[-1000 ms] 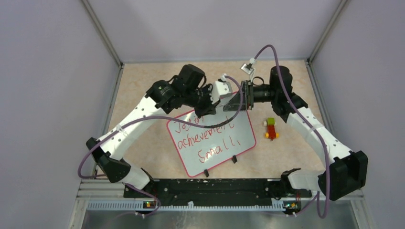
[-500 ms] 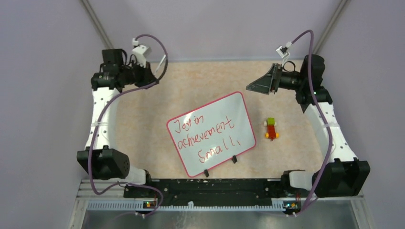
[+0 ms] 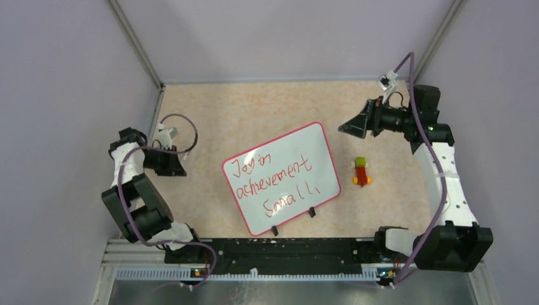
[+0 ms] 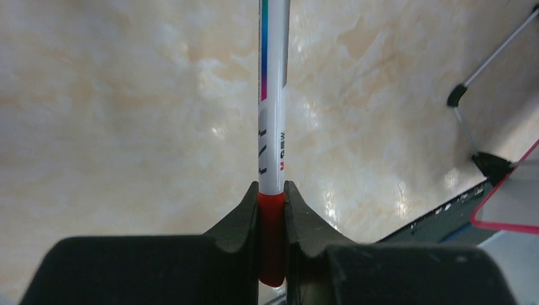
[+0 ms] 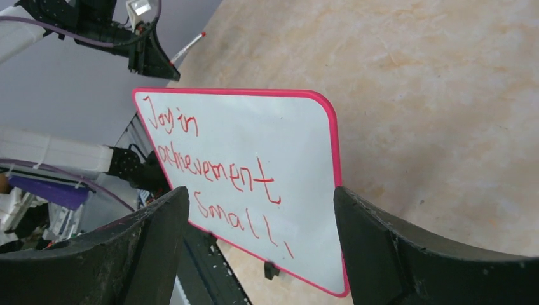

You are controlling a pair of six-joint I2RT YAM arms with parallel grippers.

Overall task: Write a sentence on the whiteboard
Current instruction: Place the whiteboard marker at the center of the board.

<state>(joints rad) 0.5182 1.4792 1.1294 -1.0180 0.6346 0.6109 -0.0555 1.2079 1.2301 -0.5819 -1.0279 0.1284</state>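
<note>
The whiteboard (image 3: 289, 190), white with a red-pink frame, stands tilted on black wire legs at the table's middle. The sentence (image 3: 273, 175) is in red marker and reads about "Joy in achievement Small,". Both also show in the right wrist view: the whiteboard (image 5: 299, 146) and the sentence (image 5: 216, 168). My left gripper (image 3: 173, 164) is at the left side, well clear of the board, and is shut on a white marker (image 4: 273, 95) by its red end. A corner of the board (image 4: 511, 206) shows at that view's right. My right gripper (image 3: 349, 127) is open and empty, held above the table beyond the board's far right corner.
A small toy of yellow-green and red blocks (image 3: 361, 171) lies on the table right of the board. Grey walls close in the left, back and right. The arm bases and a black rail (image 3: 279, 249) run along the near edge.
Both arms have drawn away from the board's far edge. The left arm swung out to the back left, then folded down at the left side with the marker. The right arm pulled back right.
</note>
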